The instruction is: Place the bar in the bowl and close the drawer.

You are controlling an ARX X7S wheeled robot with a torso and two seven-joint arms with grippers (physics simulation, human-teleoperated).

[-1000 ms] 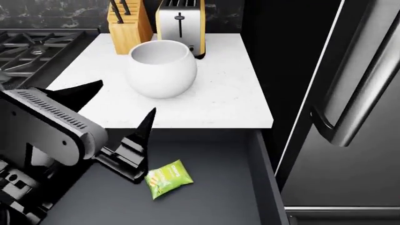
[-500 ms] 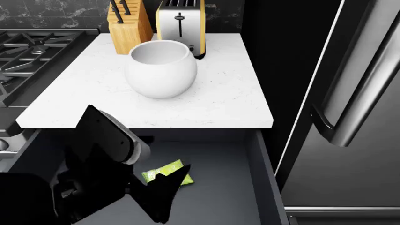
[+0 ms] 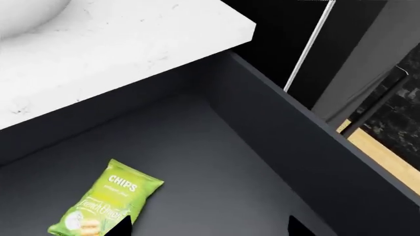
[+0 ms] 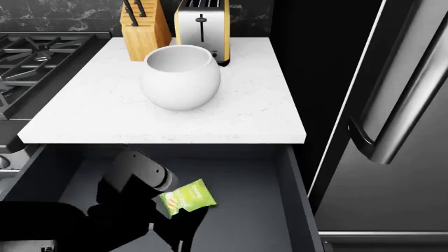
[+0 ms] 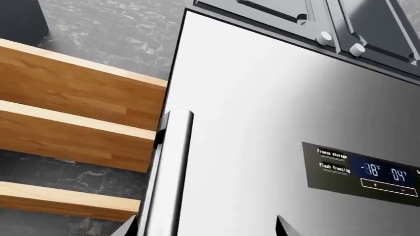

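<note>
Left gripper (image 3: pixel 204 228) low inside open drawer (image 4: pixel 297 199), fingers spread wide, one tip touching lime-green bar (image 4: pixel 188 198) lying flat on drawer floor. White bowl (image 4: pixel 180 76) on countertop (image 4: pixel 259 113) behind. Right gripper (image 5: pixel 206 226) spread, facing fridge (image 5: pixel 262 123).

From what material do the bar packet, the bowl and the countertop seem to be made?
The bar: probably thin plastic film, with slightly glossy lime-green print and crimped ends. The bowl: likely ceramic, matte white with smooth, soft shading. The countertop: seems to be white stone or quartz, with faint grey speckles.
</note>
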